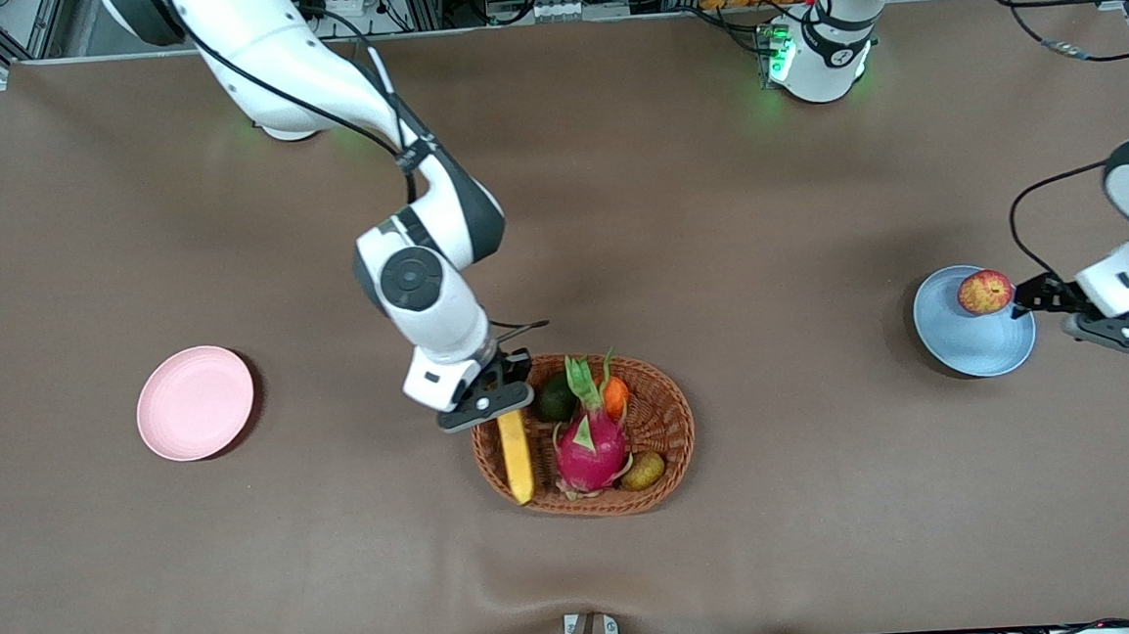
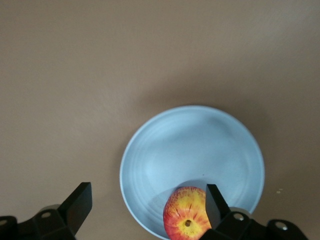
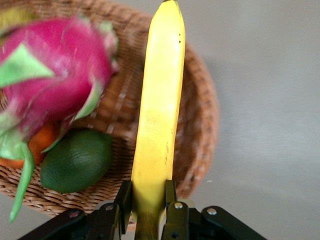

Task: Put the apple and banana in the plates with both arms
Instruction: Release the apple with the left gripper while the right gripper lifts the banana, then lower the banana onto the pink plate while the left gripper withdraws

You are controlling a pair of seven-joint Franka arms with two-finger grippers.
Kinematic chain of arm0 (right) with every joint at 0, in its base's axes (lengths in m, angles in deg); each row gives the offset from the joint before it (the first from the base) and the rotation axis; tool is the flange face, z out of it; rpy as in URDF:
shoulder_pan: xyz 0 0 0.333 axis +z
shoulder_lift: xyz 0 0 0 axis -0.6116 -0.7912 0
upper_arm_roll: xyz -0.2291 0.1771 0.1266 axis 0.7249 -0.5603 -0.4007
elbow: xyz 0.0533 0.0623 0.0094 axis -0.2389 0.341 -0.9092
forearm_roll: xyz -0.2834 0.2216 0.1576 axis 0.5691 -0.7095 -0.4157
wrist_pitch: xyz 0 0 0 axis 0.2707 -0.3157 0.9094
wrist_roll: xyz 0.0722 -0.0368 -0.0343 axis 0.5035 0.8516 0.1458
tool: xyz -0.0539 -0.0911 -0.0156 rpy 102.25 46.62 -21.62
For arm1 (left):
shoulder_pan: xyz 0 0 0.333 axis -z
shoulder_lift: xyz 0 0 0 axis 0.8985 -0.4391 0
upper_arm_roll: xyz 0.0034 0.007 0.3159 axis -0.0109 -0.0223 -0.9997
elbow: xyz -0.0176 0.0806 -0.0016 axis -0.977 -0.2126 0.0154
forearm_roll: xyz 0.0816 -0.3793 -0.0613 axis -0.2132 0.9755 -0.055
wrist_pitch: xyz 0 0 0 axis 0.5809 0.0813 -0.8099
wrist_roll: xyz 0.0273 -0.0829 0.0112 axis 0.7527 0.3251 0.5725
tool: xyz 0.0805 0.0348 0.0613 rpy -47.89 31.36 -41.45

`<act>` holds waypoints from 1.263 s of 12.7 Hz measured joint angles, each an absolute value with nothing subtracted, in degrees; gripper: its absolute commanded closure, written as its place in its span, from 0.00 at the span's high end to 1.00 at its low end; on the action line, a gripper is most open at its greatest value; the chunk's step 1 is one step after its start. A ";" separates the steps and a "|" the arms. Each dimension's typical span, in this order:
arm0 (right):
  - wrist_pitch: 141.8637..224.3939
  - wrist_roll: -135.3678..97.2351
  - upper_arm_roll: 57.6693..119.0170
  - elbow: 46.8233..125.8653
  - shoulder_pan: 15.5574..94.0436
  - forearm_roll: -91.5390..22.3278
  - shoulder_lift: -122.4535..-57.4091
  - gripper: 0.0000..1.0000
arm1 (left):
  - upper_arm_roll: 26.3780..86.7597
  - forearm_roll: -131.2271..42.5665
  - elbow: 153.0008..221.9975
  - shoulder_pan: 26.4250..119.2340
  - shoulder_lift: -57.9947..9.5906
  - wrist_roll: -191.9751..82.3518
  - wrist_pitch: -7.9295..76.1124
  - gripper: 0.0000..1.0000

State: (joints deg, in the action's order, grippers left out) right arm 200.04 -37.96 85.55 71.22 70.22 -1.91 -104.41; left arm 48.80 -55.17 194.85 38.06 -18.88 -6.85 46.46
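The red and yellow apple (image 1: 984, 292) rests in the light blue plate (image 1: 968, 343) by its rim, near the left arm's end of the table. My left gripper (image 1: 1020, 305) is open above and beside it; in the left wrist view the apple (image 2: 186, 215) lies below the fingers (image 2: 216, 202) on the blue plate (image 2: 190, 145), and the left gripper (image 2: 148, 206) has its jaws wide apart. My right gripper (image 1: 501, 397) is shut on the stem end of the yellow banana (image 1: 515, 457) over the woven basket's edge. In the right wrist view the right gripper (image 3: 149, 200) clamps the banana (image 3: 159, 110). The pale pink plate (image 1: 195, 402) is empty.
The oval woven basket (image 1: 664, 419) at the table's middle holds a pink dragon fruit (image 1: 592, 443), a dark green fruit (image 1: 557, 399), an orange fruit (image 1: 615, 397) and a brownish kiwi-like fruit (image 1: 642, 470). The pink plate lies toward the right arm's end.
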 measured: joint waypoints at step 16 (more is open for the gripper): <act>169.58 -33.79 85.98 73.19 42.35 -1.93 -86.63 0.00 | 49.31 -55.17 177.36 56.57 -11.72 -35.40 16.33 1.00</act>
State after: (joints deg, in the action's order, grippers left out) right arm 169.58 -33.79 85.98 73.19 42.35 -1.93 -86.63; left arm 49.31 -55.17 177.36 56.57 -11.72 -35.40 16.33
